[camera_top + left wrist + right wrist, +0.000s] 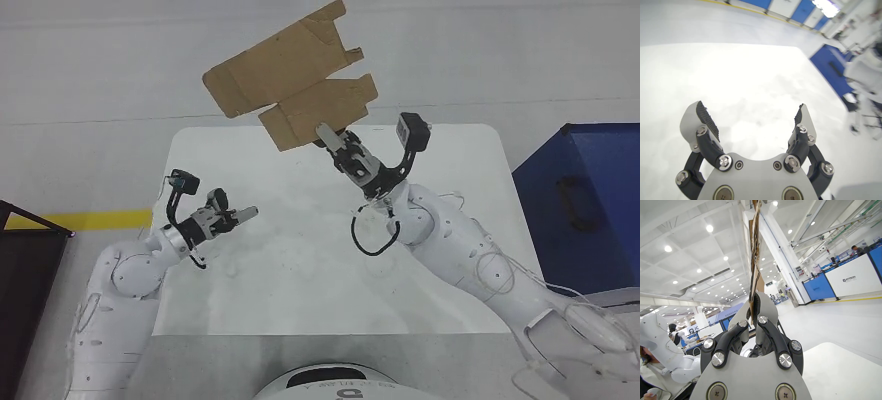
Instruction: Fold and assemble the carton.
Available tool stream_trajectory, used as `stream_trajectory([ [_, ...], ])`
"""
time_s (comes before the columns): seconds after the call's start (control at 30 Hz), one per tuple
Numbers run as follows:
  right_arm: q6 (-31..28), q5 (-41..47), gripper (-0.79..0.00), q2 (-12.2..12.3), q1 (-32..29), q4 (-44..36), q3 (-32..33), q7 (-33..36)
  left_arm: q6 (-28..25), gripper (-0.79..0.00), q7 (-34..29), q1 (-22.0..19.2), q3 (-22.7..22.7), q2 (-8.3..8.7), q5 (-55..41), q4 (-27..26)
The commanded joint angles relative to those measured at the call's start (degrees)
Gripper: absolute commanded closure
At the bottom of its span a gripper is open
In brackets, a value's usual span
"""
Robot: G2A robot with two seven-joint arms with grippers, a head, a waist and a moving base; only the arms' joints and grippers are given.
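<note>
Brown flat cardboard carton point(290, 70) stands lengthwise out of our clamped right gripper point(326, 132), well apart from our splayed left gripper point(236, 208).

My right gripper point(753, 299), brushed grey metal fingers faced with ribbed black rubber pads point(758, 303), pinched the carton point(290, 75), matt brown corrugated cardboard, its edge frayed and layered. My left gripper point(751, 105) had the same rough black facing, shiny steel screws point(726, 161) and matt black plastic links point(710, 147), above the table point(300, 270), smooth white, scuffed grey in places
</note>
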Motion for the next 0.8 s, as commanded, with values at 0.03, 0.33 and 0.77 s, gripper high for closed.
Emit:
stream_trajectory([
  [0.03, -3.08, -1.69, 0.000, -0.16, -1.97, 0.66, 1.75, -3.57, 2.44, -0.785, -12.74, -4.17, 1.85, 0.40, -13.37, 1.61],
  [0.33, -3.08, -1.69, 0.000, -0.16, -1.97, 0.66, 1.75, -3.57, 2.44, -0.785, -12.74, -4.17, 1.85, 0.40, -13.37, 1.61],
  [0.77, 4.00, 4.68, 0.000, -0.24, -4.50, -1.10, 3.73, 8.23, 20.13, -0.785, -44.80, -15.97, 7.32, 2.31, -67.07, 7.31],
])
